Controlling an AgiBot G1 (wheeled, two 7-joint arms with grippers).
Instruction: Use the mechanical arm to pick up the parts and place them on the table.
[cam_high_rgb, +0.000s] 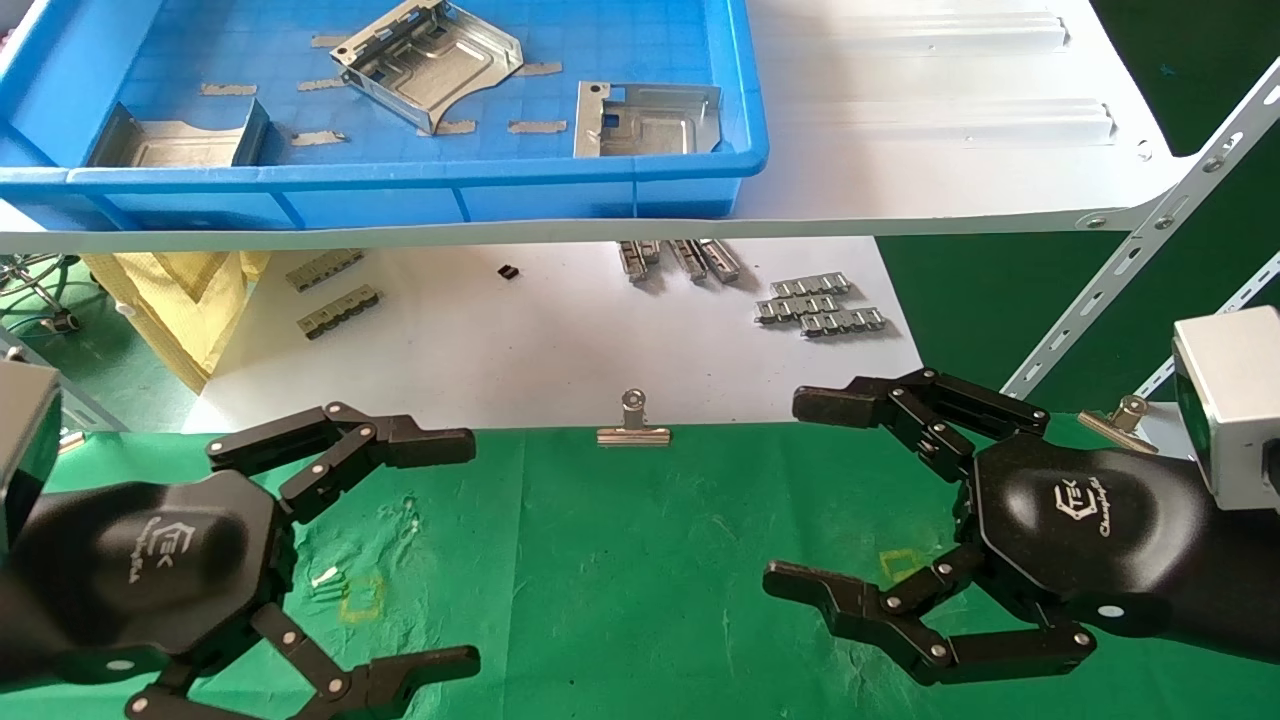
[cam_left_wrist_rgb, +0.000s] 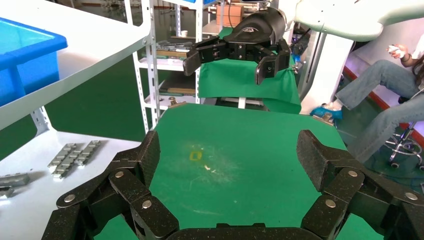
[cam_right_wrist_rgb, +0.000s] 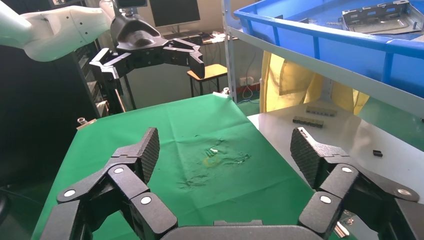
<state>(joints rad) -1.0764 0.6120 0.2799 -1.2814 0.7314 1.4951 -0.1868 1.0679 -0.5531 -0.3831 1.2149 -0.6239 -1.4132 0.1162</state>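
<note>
Three silver sheet-metal parts lie in the blue bin (cam_high_rgb: 420, 185) on the white shelf: one at the left (cam_high_rgb: 180, 140), one in the middle (cam_high_rgb: 428, 60), one at the right (cam_high_rgb: 648, 120). One part shows in the right wrist view (cam_right_wrist_rgb: 382, 12). My left gripper (cam_high_rgb: 470, 548) hangs open and empty over the left of the green table (cam_high_rgb: 640, 560). My right gripper (cam_high_rgb: 800, 495) hangs open and empty over its right side. Each wrist view shows its own gripper open, the left (cam_left_wrist_rgb: 227, 150) and the right (cam_right_wrist_rgb: 225, 150), with bare green cloth between the fingers.
A silver binder clip (cam_high_rgb: 633, 425) sits on the cloth's far edge, another (cam_high_rgb: 1120, 418) at the right. Small grey ridged strips (cam_high_rgb: 820, 305) lie on the white board under the shelf. The shelf's slanted metal brace (cam_high_rgb: 1140, 245) stands to the right. Yellow square marks (cam_high_rgb: 360, 597) are on the cloth.
</note>
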